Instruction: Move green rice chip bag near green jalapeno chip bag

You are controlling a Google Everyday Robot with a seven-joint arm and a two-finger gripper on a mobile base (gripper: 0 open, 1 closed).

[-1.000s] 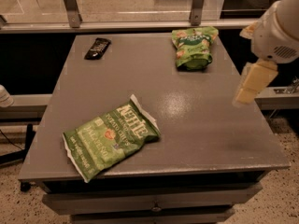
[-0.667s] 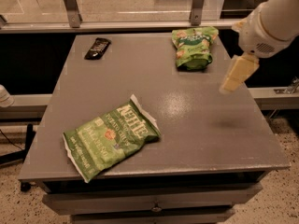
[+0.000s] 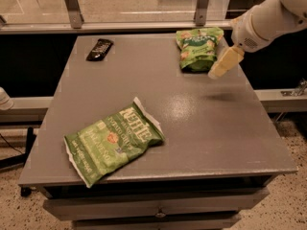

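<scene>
The green rice chip bag [image 3: 197, 48], small, puffy and bright green, lies at the far right of the grey table [image 3: 192, 123]. The green jalapeno chip bag [image 3: 112, 145], larger and flat with white KETTLE lettering, lies near the table's front left. My gripper [image 3: 221, 65] hangs from the white arm at the upper right, just right of the rice bag's near corner and above the table. It holds nothing that I can see.
A small black packet [image 3: 100, 49] lies at the table's far left. A railing with metal posts [image 3: 72, 6] runs behind the table. Drawers [image 3: 158, 210] sit under the front edge.
The arm and gripper have moved left and farther back, from beyond the table's right edge to right beside the rice bag. Both bags have stayed in place.
</scene>
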